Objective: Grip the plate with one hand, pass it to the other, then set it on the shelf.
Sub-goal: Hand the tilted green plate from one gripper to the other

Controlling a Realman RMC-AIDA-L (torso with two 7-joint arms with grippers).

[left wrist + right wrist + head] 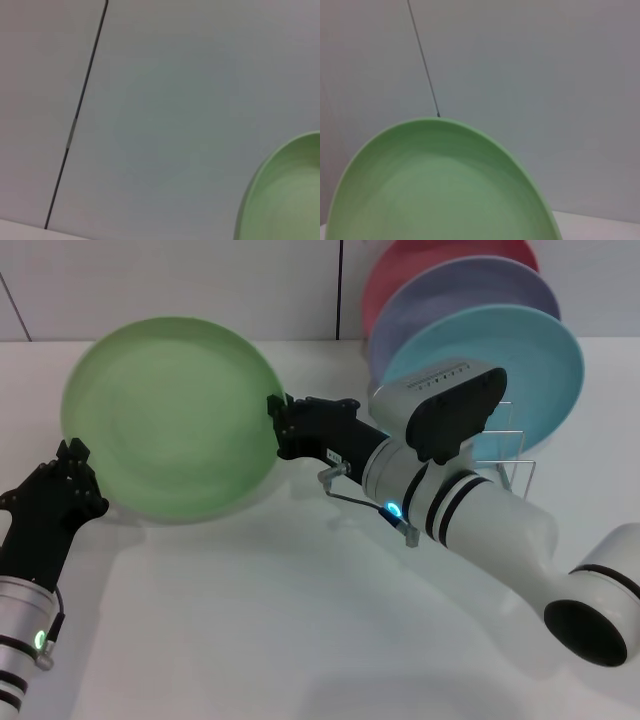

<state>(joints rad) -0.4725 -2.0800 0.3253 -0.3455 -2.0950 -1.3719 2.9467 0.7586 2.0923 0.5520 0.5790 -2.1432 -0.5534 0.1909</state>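
The big white table (pixel 250 640) carries everything here. Above it, held up in the air and tipped so its face looks toward the camera, is the round light-green plate with a low rim (pixel 170 418). The right gripper (pixel 281 427) pinches the plate's rim on the side nearest the rack, and the plate reaches out from that gripper toward the robot's left. The left gripper (pixel 72 480) sits low, just beside the plate's lower edge on the other side, and it is most likely still touching the rim, but I cannot tell whether it is spread or pressed together. It looks like the pass from one arm to the other is about done, so the right arm likely has the plate now. At the back right stand three more plates on edge: a turquoise-blue one (pixel 520 360), a lavender one (pixel 440 300) and a pink one (pixel 420 260). Under them is the small silver wire shelf (pixel 505 445), partly hidden by the right arm. The shelf lies behind and to the right of the right gripper, so that arm is nearer and would have to swing the plate back that way.
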